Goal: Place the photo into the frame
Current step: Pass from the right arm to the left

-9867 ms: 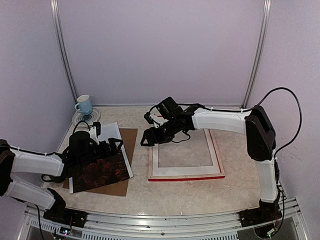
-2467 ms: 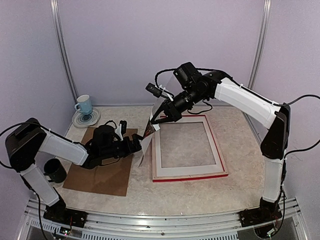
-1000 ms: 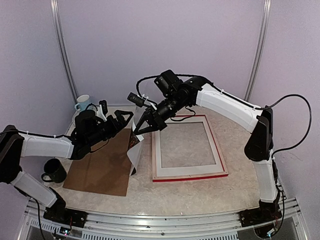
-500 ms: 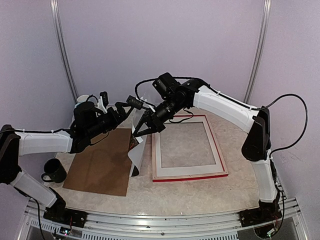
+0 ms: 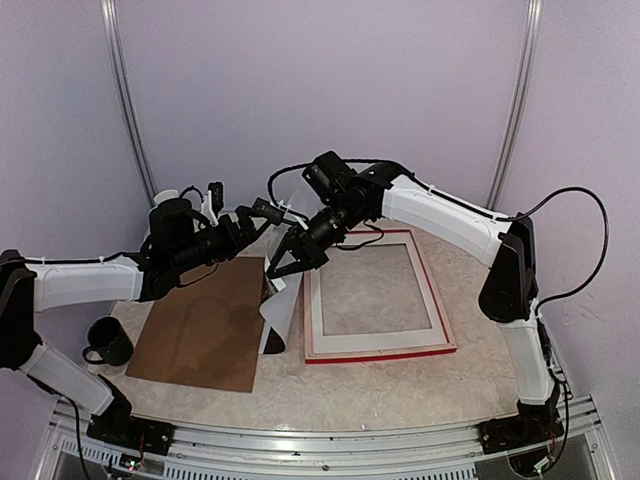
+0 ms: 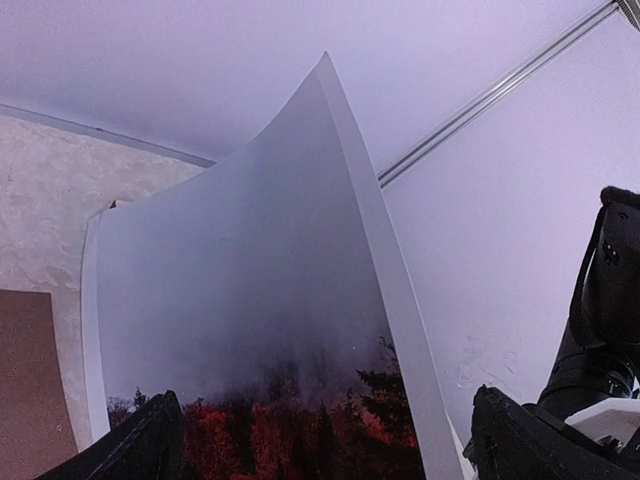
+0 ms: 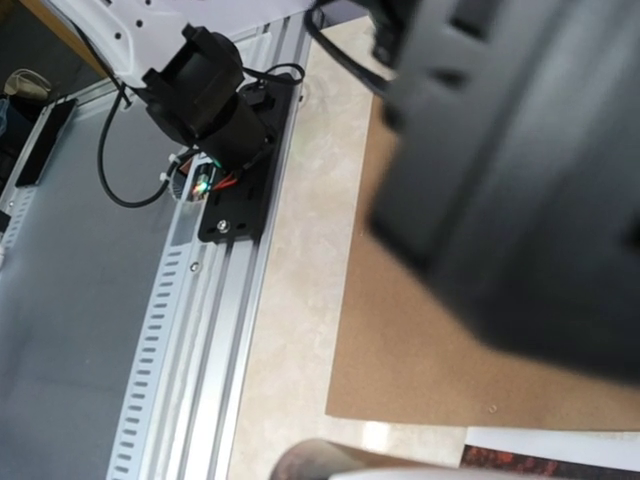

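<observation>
The large paper photo print (image 5: 281, 315) of grey mist over red trees stands curled on edge between the brown backing board (image 5: 200, 330) and the thin red-edged wooden frame (image 5: 380, 348), not yet inside. The right fingers (image 5: 280, 268) seem clamped on its edge. The left fingers (image 6: 140, 450) are spread wide and hold nothing. It has yet to be laid flat in the frame.

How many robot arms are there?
2. The left arm reaches in from the left, above the brown board. The right arm arches over from the right, above the frame. Both end by the upright photo. No other arm shows.
</observation>
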`<act>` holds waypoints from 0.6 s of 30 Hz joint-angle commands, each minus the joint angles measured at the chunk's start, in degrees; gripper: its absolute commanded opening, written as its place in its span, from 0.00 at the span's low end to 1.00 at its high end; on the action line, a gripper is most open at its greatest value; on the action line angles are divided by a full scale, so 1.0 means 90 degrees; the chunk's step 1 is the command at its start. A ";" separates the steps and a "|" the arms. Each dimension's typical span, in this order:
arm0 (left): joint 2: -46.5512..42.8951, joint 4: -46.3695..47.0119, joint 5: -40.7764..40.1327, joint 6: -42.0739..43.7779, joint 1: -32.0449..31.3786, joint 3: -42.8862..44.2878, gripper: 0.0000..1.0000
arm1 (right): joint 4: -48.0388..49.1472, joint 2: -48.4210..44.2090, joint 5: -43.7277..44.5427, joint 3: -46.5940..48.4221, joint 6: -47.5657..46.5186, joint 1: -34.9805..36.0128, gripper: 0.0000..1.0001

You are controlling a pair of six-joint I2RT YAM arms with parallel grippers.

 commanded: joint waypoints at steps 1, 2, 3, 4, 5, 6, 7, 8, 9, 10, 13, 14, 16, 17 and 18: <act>-0.0257 -0.0494 0.0187 0.0392 -0.0076 0.0210 0.99 | -0.0038 0.0181 0.0095 0.0104 -0.0015 0.0045 0.07; -0.0287 -0.0546 0.0161 0.0438 -0.0082 0.0189 0.99 | -0.0027 0.0199 0.0113 0.0104 -0.0002 0.0045 0.07; -0.0344 -0.0584 0.0120 0.0489 -0.0092 0.0158 0.99 | -0.0028 0.0216 0.0120 0.0099 0.0007 0.0045 0.07; -0.0384 -0.0626 0.0094 0.0549 -0.0101 0.0146 0.98 | -0.0027 0.0236 0.0132 0.0102 0.0018 0.0048 0.07; -0.0445 -0.0686 0.0098 0.0608 -0.0110 0.0157 0.97 | -0.0033 0.0254 0.0145 0.0104 0.0026 0.0045 0.07; -0.0466 -0.0772 0.0099 0.0677 -0.0125 0.0196 0.97 | -0.0033 0.0268 0.0171 0.0104 0.0041 0.0045 0.08; -0.0482 -0.0906 0.0087 0.0746 -0.0145 0.0260 0.96 | -0.0038 0.0280 0.0186 0.0099 0.0049 0.0045 0.08; -0.0462 -0.1047 0.0072 0.0829 -0.0165 0.0332 0.96 | -0.0036 0.0289 0.0189 0.0104 0.0061 0.0045 0.08; -0.0431 -0.1176 0.0054 0.0902 -0.0200 0.0403 0.95 | -0.0034 0.0296 0.0181 0.0104 0.0060 0.0040 0.08; -0.0388 -0.1299 0.0030 0.0957 -0.0229 0.0472 0.94 | -0.0025 0.0305 0.0171 0.0104 0.0072 0.0045 0.08; -0.0192 -0.1556 0.0083 0.1080 -0.0309 0.0651 0.93 | -0.0028 0.0338 0.0154 0.0099 0.0079 0.0044 0.08; -0.0114 -0.1667 0.0075 0.1104 -0.0331 0.0713 0.93 | -0.0033 0.0348 0.0144 0.0095 0.0088 0.0044 0.08; 0.0001 -0.1795 0.0043 0.1153 -0.0346 0.0788 0.91 | -0.0026 0.0364 0.0104 0.0080 0.0086 0.0045 0.08; 0.0049 -0.1822 0.0019 0.1165 -0.0344 0.0798 0.89 | -0.0032 0.0369 0.0073 0.0084 0.0090 0.0050 0.08; 0.0080 -0.1829 0.0025 0.1171 -0.0338 0.0806 0.87 | -0.0036 0.0378 0.0059 0.0081 0.0084 0.0054 0.08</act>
